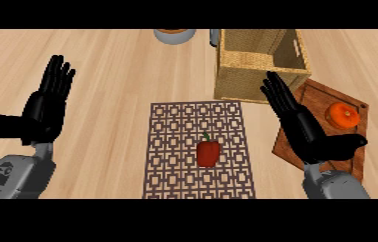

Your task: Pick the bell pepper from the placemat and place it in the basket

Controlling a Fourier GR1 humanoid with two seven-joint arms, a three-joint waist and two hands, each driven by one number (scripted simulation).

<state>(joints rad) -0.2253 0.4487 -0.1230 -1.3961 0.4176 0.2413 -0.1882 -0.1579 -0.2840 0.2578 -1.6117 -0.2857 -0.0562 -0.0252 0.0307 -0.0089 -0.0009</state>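
Seeing your right hand (299, 118) flat open, wrap it round the broad middle of the bell pepper (208, 153), probably light and slick.

A red bell pepper (208, 154) with a green stem is lying on a dusky brown placemat (170, 136) that is showing a repeating lattice of pale squares. The tabletop (111, 76) is showing light wood grain. The basket (251, 78) is showing tan weave. A bright orange fruit (342, 114) is sitting on a reddish-brown wooden board (319, 97). The left hand (46, 108) and right hand (295, 117) are appearing black, on grey forearms.
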